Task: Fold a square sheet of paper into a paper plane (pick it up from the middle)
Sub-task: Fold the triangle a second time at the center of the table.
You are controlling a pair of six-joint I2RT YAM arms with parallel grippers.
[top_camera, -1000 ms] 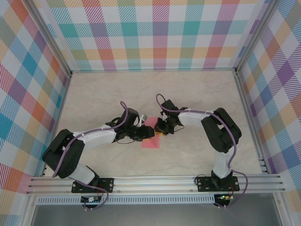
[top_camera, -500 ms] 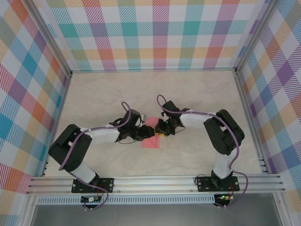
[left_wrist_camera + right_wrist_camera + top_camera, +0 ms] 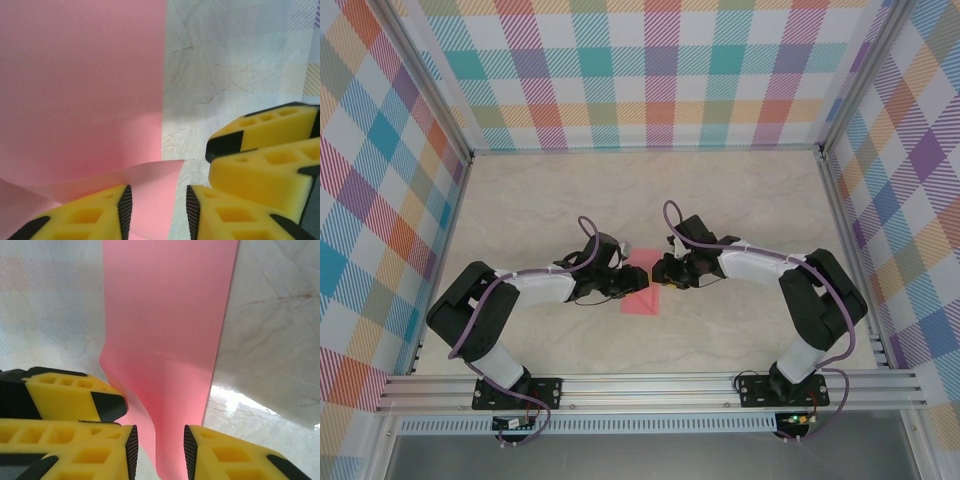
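The salmon-pink sheet of paper (image 3: 641, 301) lies mid-table, looking like a narrow folded strip, with both grippers meeting over its middle. My left gripper (image 3: 640, 284) reaches in from the left. In the left wrist view my left gripper (image 3: 157, 210) is open, and a lifted paper flap (image 3: 150, 192) rests against its left pad (image 3: 125, 210), apart from the other pad. My right gripper (image 3: 661, 273) comes in from the right. In the right wrist view my right gripper (image 3: 157, 450) is open astride a raised ridge of the paper (image 3: 165, 340).
Pale marble tabletop (image 3: 740, 200) surrounds the sheet. Plaid walls (image 3: 650, 60) and aluminium rails (image 3: 650, 385) enclose the table. The two grippers' yellow fingers sit almost touching each other, the right one's fingers (image 3: 260, 145) close beside my left.
The right gripper's jaws have widened around the paper, and the right arm's elbow has swung out to the right. The left gripper has barely moved.
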